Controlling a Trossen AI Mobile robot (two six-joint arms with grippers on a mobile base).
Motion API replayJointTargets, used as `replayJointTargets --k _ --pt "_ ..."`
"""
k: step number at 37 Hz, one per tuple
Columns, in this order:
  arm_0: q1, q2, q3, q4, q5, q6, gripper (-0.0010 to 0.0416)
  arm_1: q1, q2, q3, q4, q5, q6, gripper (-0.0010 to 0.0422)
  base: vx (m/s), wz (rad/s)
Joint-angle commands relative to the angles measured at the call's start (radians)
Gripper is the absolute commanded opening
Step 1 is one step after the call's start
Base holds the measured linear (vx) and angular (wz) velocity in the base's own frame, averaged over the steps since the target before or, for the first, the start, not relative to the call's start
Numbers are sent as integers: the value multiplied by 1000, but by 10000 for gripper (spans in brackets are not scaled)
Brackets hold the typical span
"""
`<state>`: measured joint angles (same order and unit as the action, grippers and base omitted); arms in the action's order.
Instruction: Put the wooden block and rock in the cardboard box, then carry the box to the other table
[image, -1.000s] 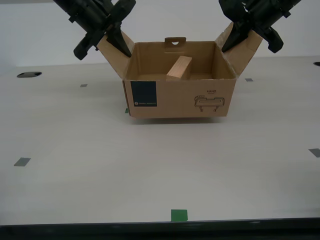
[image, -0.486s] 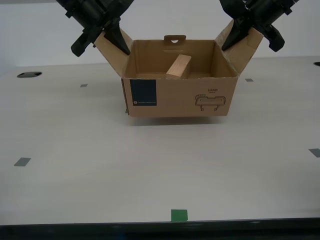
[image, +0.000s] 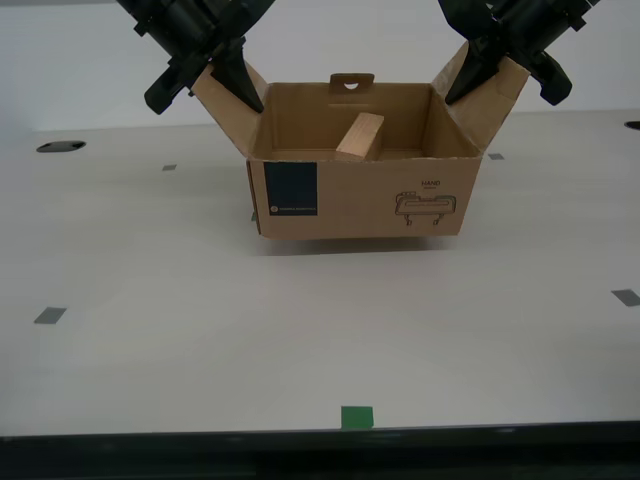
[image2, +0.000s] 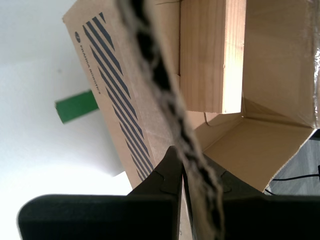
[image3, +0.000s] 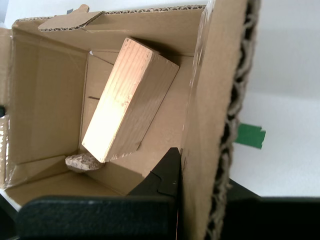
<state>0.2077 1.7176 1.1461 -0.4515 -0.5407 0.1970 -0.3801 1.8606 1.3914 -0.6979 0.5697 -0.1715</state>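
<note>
Gripping the cardboard box (image: 360, 190) by its two side flaps, my first gripper (image3: 200, 187) and my second gripper (image2: 192, 182) each have their jaws clamped on a flap edge. Inside the box the wooden block (image3: 131, 100) leans tilted against a wall, its lower end touching the rock (image3: 84, 162). Green tape (image: 357, 417) lies near the box's labelled front.

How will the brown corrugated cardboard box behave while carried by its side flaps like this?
The brown corrugated cardboard box will probably sway or sag: each gripper pinches only a thin flap, which may flex or crease. The pale wooden block leans tilted inside beside the small rock, so both could slide and shift the load.
</note>
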Motion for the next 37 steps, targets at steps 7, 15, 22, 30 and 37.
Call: replayJointTargets --k 7,15,22,30,37 --pt "2 -2 7 25 -4 8 -1 -10 -2 6 11 25 -48 -1 -170 -5" --pt "6 -3 5 23 -5 22 -1 -21 -2 5 10 25 -109 -1 -186 -11" --pt "8 -6 5 24 -5 32 -1 -47 -2 5 7 22 -143 -1 -171 -7" --pt "10 -6 5 23 -5 38 -1 -59 -2 5 28 -34 -225 -1 -158 1" --pt "10 -6 5 25 -4 38 -1 -66 -2 5 69 -36 -217 -1 -154 0"
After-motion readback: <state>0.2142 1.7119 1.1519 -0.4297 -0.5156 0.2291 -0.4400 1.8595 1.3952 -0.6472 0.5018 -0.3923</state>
